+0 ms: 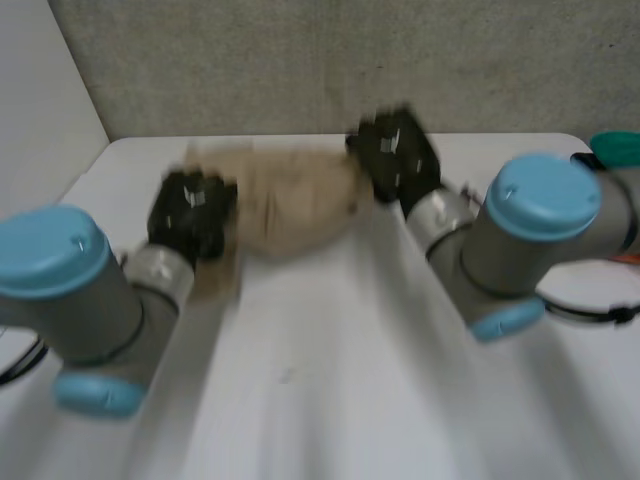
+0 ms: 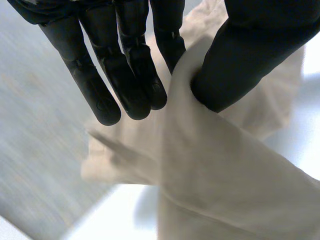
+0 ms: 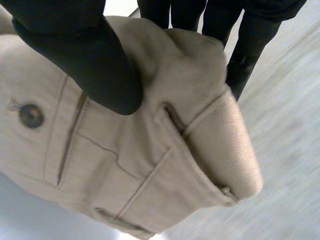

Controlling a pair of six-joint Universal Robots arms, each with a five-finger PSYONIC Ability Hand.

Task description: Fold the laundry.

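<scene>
A beige garment (image 1: 290, 200) is held up above the white worktop (image 1: 330, 400), stretched between the two hands. The left hand (image 1: 192, 212) is at the garment's left end and the right hand (image 1: 395, 150) is at its right end, on the side nearer the grey wall (image 1: 330, 60).

In the left wrist view, the thumb (image 2: 250, 55) and the fingers (image 2: 125, 75) close on a raised fold of the garment. The cloth is pinched between them and the rest hangs loose beyond the fingertips.

In the right wrist view, the thumb (image 3: 85, 60) presses down on the garment's waistband, just beside a dark button (image 3: 31, 115). The fingers (image 3: 245, 55) curl round the far side of the same band, so the hand grips a thick bunch of it. A pocket opening (image 3: 172, 117) shows near the thumb, and stitched seams run across the cloth below it.

A green thing (image 1: 618, 148) lies well apart from the garment, past the right arm.
</scene>
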